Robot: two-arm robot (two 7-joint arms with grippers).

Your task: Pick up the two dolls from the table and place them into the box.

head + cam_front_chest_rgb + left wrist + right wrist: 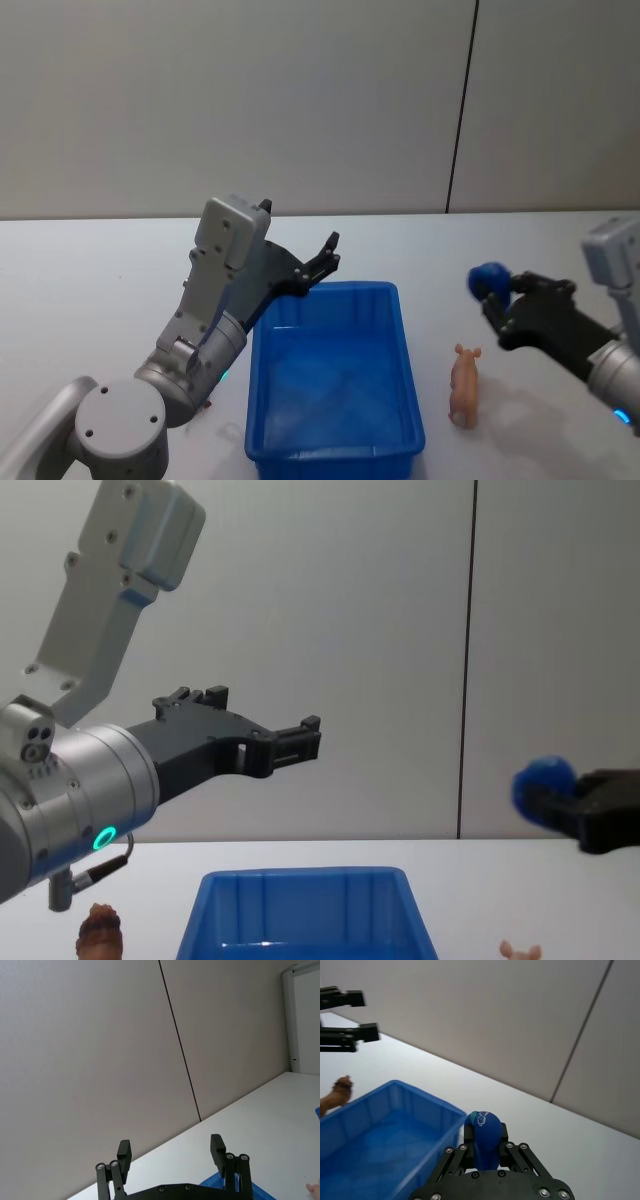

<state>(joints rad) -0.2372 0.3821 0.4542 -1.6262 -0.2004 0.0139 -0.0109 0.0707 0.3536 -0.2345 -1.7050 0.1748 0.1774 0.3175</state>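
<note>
The pale pink doll [464, 385] lies on the white table [100, 280] just right of the blue box [330, 291]. Left of the box [300, 880] stands the reddish-brown doll [100, 930], also visible past the box's rim [395, 1089] in the right wrist view [335, 1095]. My left gripper [330, 255] hangs open and empty above the box's far left corner. My right gripper [495, 292] hovers over the table right of the box, above the pink doll, shut on a blue rounded toy [485, 1137].
A grey panelled wall [300, 100] with a dark vertical seam rises behind the table. Bare tabletop lies behind the box and to the far right. The box's inside holds nothing that I can see.
</note>
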